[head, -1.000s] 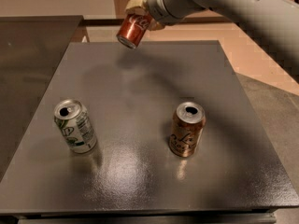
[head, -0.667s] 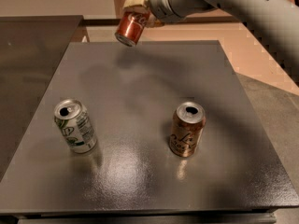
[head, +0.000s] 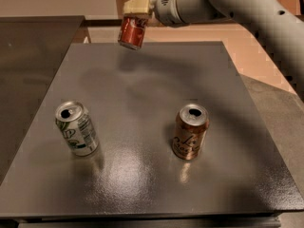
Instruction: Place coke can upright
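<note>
Holding the small red aluminium coke can (head: 131,33) aloft over the far edge of the grey worktop (head: 142,94) | gripper (head: 135,16) above it, jaws pinching its top | we are turning it from tilted toward upright | we are judging lowering comes next

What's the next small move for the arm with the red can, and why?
Probably lower the coke can straight down, righting its slight tilt. The end effector grips it by the top, seemingly just above the far edge of the table. The white-green can and the brown can stand far off near the front.
</note>
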Action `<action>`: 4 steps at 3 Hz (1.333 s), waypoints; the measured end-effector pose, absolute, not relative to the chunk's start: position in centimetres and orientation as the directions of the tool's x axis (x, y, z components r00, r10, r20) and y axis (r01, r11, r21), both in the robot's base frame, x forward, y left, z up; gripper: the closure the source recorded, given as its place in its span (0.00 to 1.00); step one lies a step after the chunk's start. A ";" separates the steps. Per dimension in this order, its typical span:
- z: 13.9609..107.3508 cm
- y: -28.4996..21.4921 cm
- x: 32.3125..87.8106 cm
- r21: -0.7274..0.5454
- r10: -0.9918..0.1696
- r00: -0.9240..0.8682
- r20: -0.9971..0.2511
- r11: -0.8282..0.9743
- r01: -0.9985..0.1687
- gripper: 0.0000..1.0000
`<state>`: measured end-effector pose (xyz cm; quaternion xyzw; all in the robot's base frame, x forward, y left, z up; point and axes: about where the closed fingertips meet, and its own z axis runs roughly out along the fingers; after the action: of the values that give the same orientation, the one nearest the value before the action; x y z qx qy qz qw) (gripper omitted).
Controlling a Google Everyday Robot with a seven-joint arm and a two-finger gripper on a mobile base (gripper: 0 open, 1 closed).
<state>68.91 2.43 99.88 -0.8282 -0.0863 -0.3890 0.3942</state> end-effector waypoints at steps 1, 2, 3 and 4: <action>99.9 2.5 68.5 -0.448 -0.075 0.560 0.825 -0.690 0.568 1.00; 99.3 2.8 67.9 -0.332 -0.011 0.460 0.888 -0.706 0.625 1.00; 98.3 3.2 67.6 -0.252 0.041 0.398 0.916 -0.714 0.653 1.00; 98.3 3.2 67.6 -0.251 0.042 0.398 0.916 -0.714 0.654 1.00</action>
<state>67.55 3.23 98.27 -0.7784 -0.2233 -0.5011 0.3053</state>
